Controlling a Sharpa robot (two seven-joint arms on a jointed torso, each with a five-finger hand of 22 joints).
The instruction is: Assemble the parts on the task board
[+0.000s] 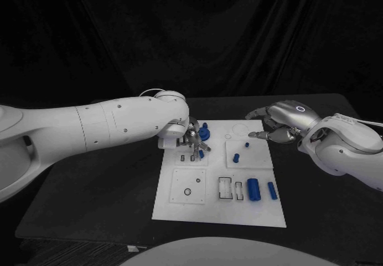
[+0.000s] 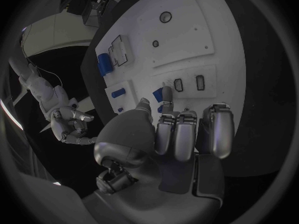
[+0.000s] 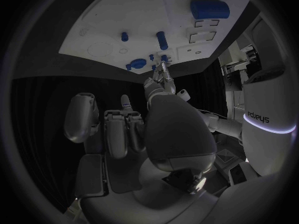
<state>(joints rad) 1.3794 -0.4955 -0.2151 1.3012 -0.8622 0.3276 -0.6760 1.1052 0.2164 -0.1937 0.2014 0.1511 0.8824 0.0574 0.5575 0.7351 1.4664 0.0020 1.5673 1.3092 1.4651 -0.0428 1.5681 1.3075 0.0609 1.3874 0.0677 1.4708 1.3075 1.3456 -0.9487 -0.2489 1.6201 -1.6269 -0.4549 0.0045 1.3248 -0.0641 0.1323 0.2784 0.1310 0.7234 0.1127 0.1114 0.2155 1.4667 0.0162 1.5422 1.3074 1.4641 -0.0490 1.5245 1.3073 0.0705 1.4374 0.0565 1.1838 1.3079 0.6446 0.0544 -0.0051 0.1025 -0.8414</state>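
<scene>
The fingers of the left hand (image 1: 190,138) point down onto the far-left part of the task board (image 1: 180,210); their tips stand at the two small rectangular slots (image 1: 188,158) of the upper left panel, and a small blue part (image 1: 201,154) shows just beside the tips (whether the fingers pinch it or only touch it, I cannot tell). In the left wrist view the fingers (image 2: 187,132) lie close together and curled over the palm, with one finger stretched toward the slots (image 2: 189,83) and the blue part (image 2: 158,95) next to its tip. Just beyond these fingers, toward the far edge of the board, stands a blue knob-like part (image 1: 205,132).

The right hand (image 1: 275,127) hovers at the far-right corner of the board; its fingers are a little curled and apart, and they hold nothing. Between the two hands a short blue peg (image 1: 246,145) and a longer blue pin (image 1: 236,158) stand in the upper right panel. Nearer to the robot, well apart from both hands, lie a large blue cylinder (image 1: 254,189) and a thinner blue bar (image 1: 272,190), beside two empty rectangular outlines (image 1: 231,189).
</scene>
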